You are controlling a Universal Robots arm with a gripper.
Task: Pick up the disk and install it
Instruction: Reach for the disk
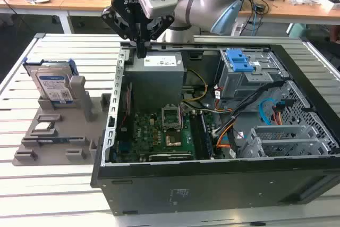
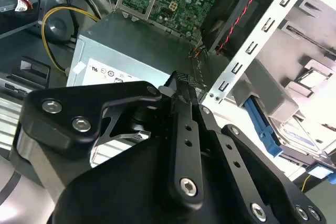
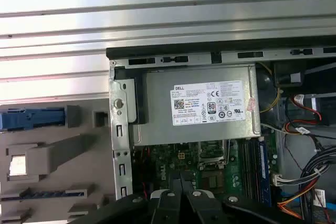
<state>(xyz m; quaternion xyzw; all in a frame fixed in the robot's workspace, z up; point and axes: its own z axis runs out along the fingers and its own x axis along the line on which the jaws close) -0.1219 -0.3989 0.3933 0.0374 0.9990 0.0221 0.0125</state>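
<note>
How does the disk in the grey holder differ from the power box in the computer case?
The disk stands on its edge in the grey holder, outside the computer case; the power box lies flat inside it. The disk has a blue frame; the power box is bare metal. The disk is smaller than the power box. Both are silver and carry a label.

- Disk (image 1: pixel 53 84): smooth silver metal body; white-and-blue paper label; bright blue plastic frame.
- Holder (image 1: pixel 58 142): grey plastic, matt.
- Bench (image 1: pixel 58 195): ribbed pale metal slats, satin sheen.
- Computer case (image 1: pixel 212 187): black painted metal, matt outside; bare grey sheet metal inside.
- Power supply (image 3: pixel 157 103): dull grey sheet metal, white paper label.
- Hand (image 2: pixel 181 80): matt black metal, bright steel screws.
- Drive-bay latch (image 1: pixel 239 59): blue plastic, slightly glossy.
</note>
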